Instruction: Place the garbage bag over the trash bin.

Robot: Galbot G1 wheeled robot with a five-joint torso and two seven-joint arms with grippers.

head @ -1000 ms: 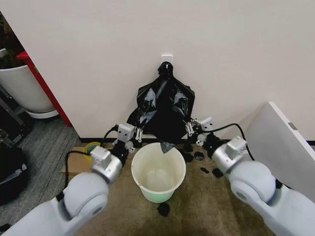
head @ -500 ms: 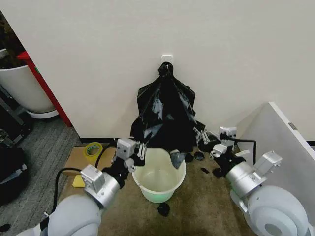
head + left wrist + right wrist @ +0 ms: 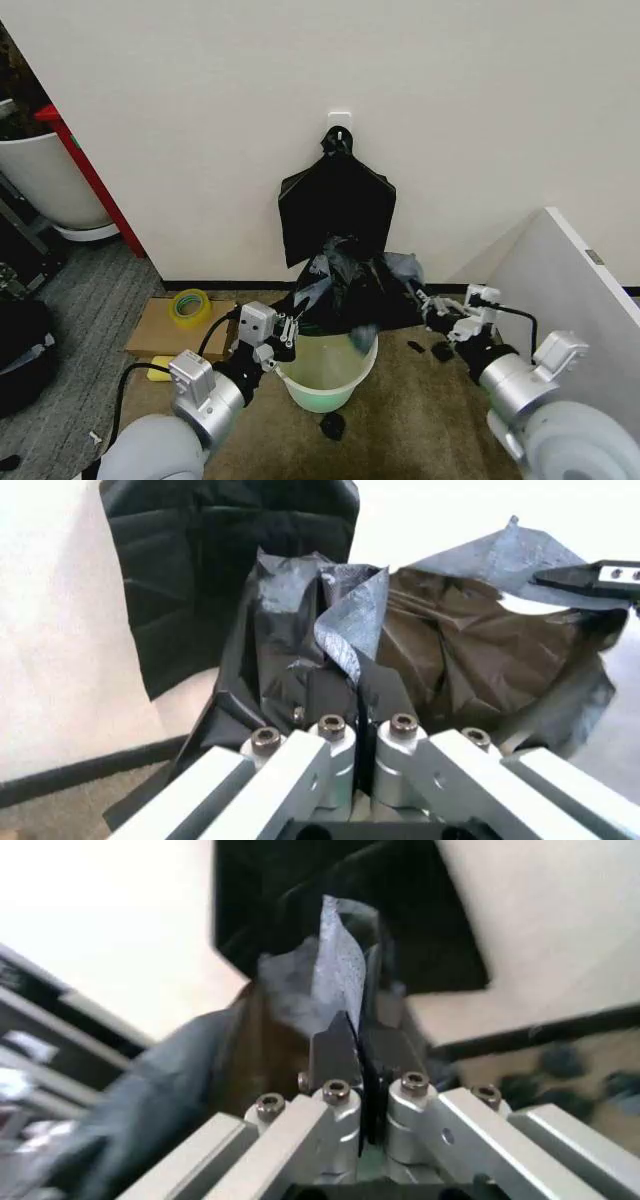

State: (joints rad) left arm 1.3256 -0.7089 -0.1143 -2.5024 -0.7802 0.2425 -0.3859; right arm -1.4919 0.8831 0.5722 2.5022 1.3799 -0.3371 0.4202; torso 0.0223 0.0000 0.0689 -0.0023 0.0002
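I'm facing a plain cream wall (image 3: 480,110) with brown carpet (image 3: 420,420) at its foot and a flat black bundle (image 3: 337,205) hanging from a wall hook. Below it stands the trash bin (image 3: 325,375), upright on the carpet, its far rim covered by the garbage bag (image 3: 350,290), which is bunched in a crinkled heap over the back of the opening. My left gripper (image 3: 283,330) sits at the bin's left rim, its fingers pressed together on a fold of the bag's edge; in the left wrist view the plastic (image 3: 345,622) rises straight out of the closed fingers. My right gripper (image 3: 425,300) is to the right of the bin, pinching the opposite edge of the bag (image 3: 340,967). A roll of yellow tape (image 3: 187,303) lies on cardboard (image 3: 150,335) to the left, and small black scraps (image 3: 332,425) dot the carpet near the bin
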